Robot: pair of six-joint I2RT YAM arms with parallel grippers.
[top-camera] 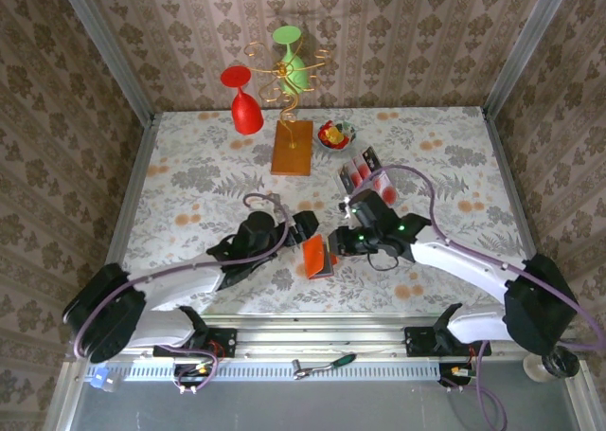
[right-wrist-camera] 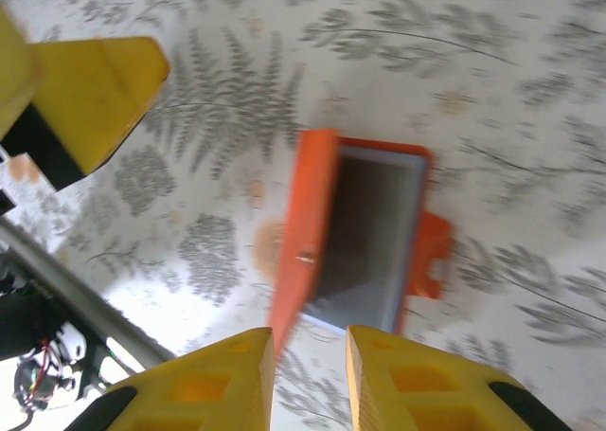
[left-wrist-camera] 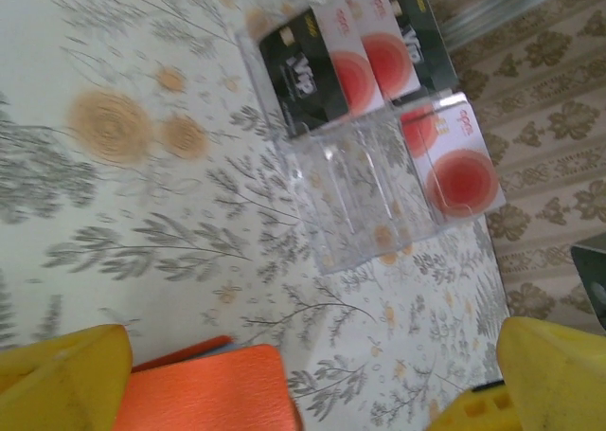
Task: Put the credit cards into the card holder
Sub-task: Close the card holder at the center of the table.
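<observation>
The card holder [right-wrist-camera: 365, 232] lies open close to the near edge of the surface [top-camera: 189, 166], about midway along it, its orange cover tilted up beside the grey panel. The right end effector [right-wrist-camera: 308, 346] sits right against it, fingers close with a slim gap. Whether they nip the cover I cannot tell. The left end effector [left-wrist-camera: 314, 346] hovers just beside the holder, fingers wide apart and empty. Farther back, the credit cards [left-wrist-camera: 355, 71] stand in a clear rack [left-wrist-camera: 360, 204]. A nudge could slide the holder or flop it shut, and pulling one thin card could drag its neighbour or tip the rack.
</observation>
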